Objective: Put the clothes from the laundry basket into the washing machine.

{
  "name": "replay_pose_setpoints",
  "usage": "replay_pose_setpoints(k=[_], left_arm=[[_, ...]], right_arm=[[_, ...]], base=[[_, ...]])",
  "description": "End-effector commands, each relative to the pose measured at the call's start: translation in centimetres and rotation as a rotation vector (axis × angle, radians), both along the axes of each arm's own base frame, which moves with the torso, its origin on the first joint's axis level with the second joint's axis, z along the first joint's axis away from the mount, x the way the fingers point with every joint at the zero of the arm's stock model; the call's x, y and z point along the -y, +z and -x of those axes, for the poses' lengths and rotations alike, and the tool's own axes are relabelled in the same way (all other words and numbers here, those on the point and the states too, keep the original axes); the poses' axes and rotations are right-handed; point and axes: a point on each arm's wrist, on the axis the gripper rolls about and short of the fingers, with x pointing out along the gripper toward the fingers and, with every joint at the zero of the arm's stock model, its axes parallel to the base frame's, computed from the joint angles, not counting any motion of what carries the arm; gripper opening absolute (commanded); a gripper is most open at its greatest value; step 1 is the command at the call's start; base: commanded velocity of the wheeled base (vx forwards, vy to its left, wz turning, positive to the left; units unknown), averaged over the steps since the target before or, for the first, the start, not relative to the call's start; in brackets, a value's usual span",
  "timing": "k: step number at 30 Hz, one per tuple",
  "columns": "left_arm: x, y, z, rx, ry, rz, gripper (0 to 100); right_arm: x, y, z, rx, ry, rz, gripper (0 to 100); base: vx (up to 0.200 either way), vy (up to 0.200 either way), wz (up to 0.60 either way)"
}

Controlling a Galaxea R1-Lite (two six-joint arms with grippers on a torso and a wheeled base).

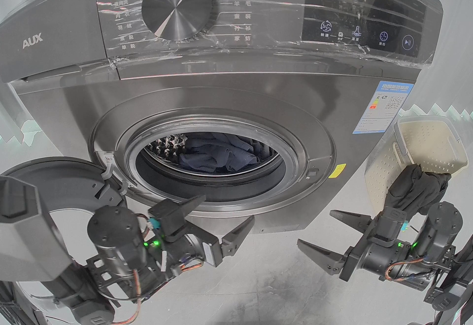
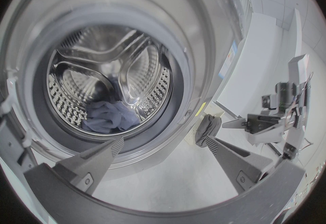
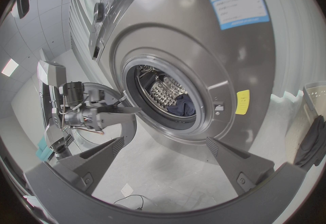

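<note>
Fingers of the left gripper [image 1: 228,208] and right gripper [image 1: 315,228] stand apart, empty. At mid-frame, blue clothes [image 1: 217,153] already lie inside the washing machine [image 1: 221,89]. At right, a dark garment [image 1: 416,188] hangs over the laundry basket [image 1: 433,138], yet to be loaded.

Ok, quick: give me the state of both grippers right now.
Left gripper: open, holding nothing.
Right gripper: open, holding nothing.
</note>
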Motion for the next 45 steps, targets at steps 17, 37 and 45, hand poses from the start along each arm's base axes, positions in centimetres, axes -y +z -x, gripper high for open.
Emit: replay_pose_setpoints(k=[17,37,45], left_arm=[[-10.2,5.2,8.0,0.137,0.184,0.116,100],[-17.3,4.6,15.2,0.141,0.387,0.056,100],[-18.8,2.7,18.1,0.135,0.425,0.049,100]], right_arm=[[8.3,4.2,2.8,0.162,-0.362,-0.075,100],[14.0,2.6,13.2,0.211,-0.605,0.05,100],[14.4,1.3,15.1,0.228,-0.641,0.043,100]], base=[[-0.094,0.0,0.0],[-0.16,0.0,0.0],[0.0,0.0,0.0]])
